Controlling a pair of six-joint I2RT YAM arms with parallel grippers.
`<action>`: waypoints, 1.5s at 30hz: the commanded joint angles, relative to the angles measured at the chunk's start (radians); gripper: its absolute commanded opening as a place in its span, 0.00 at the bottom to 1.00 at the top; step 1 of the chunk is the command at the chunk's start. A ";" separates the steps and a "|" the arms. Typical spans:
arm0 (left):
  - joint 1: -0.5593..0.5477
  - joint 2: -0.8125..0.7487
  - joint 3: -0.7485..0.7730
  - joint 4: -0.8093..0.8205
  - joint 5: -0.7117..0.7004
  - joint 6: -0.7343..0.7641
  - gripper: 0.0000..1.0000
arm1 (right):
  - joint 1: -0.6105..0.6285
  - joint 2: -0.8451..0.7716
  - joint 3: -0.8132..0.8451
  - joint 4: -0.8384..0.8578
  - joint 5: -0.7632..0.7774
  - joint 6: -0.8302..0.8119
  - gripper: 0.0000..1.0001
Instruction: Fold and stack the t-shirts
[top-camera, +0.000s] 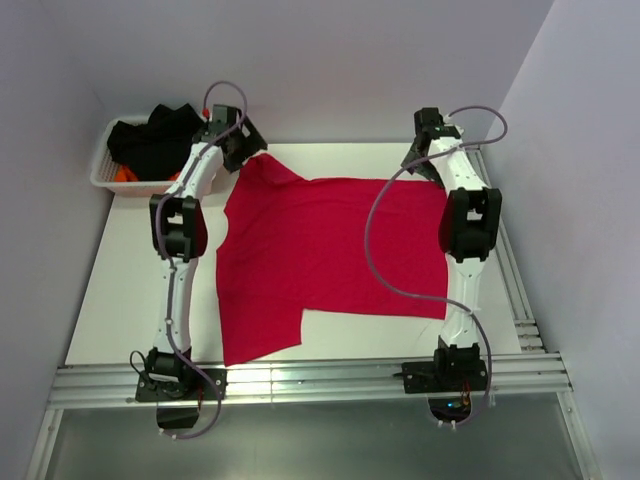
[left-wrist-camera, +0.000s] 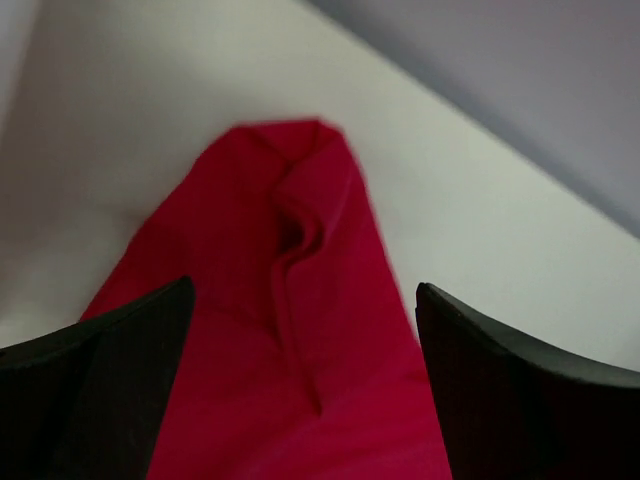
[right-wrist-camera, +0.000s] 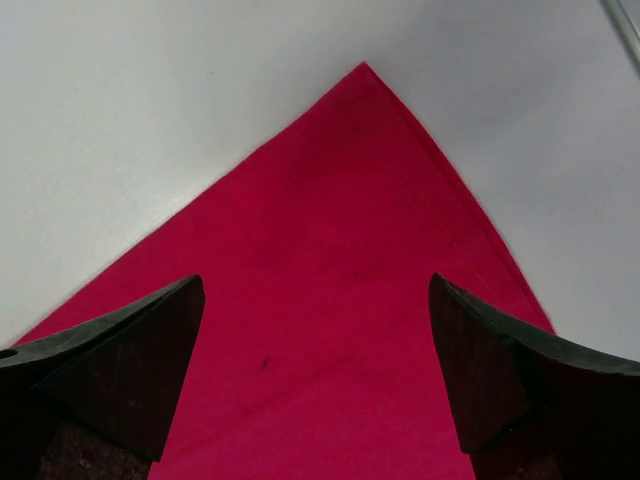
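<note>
Cloth: 1 crimson t-shirt (top-camera: 320, 250), thin, matte, no print, spread nearly flat on the table (top-camera: 130, 300). Its outline is uneven, with a stepped notch in the edge nearest the arm bases.

Left gripper (top-camera: 245, 150): over the shirt's far left corner. In the wrist view its 2 black fingers (left-wrist-camera: 110, 380) stand wide apart with nothing clasped between them. Below the gap (left-wrist-camera: 303, 290) the cloth narrows to a blunt tip (left-wrist-camera: 290, 135) ahead of the fingers, with 1 soft raised fold running down its middle.

Right gripper (top-camera: 418, 158): over the far right corner, spread just as wide and holding nothing (right-wrist-camera: 315, 285). Ahead of its fingers (right-wrist-camera: 110, 370) the cloth ends in a clean, flat point (right-wrist-camera: 362, 72) with a stitched hem on the right edge. Whether either set of fingertips touches the cloth is not clear from these angles.

Surface: smooth matte white board, bare beyond both shirt corners. A ribbed aluminium rail frame (top-camera: 320, 380) carries the 2 arm bases.

Beside the left gripper, on its outer side: a white plastic mesh basket (top-camera: 105, 160) holding bunched black cloth (top-camera: 150, 140) and a bit of orange (top-camera: 125, 173).

Room: plain pale grey walls (top-camera: 350, 60) close in on 3 sides.
</note>
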 joint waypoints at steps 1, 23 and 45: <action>0.001 -0.317 -0.294 0.231 0.052 -0.072 0.99 | -0.018 -0.025 0.156 -0.096 0.024 -0.012 1.00; -0.119 -0.576 -0.665 0.109 -0.016 -0.126 0.91 | 0.321 -0.158 -0.002 0.078 -0.453 0.135 1.00; -0.196 -0.281 -0.454 0.032 -0.243 -0.408 0.84 | 0.197 -0.956 -0.928 0.113 -0.312 0.040 1.00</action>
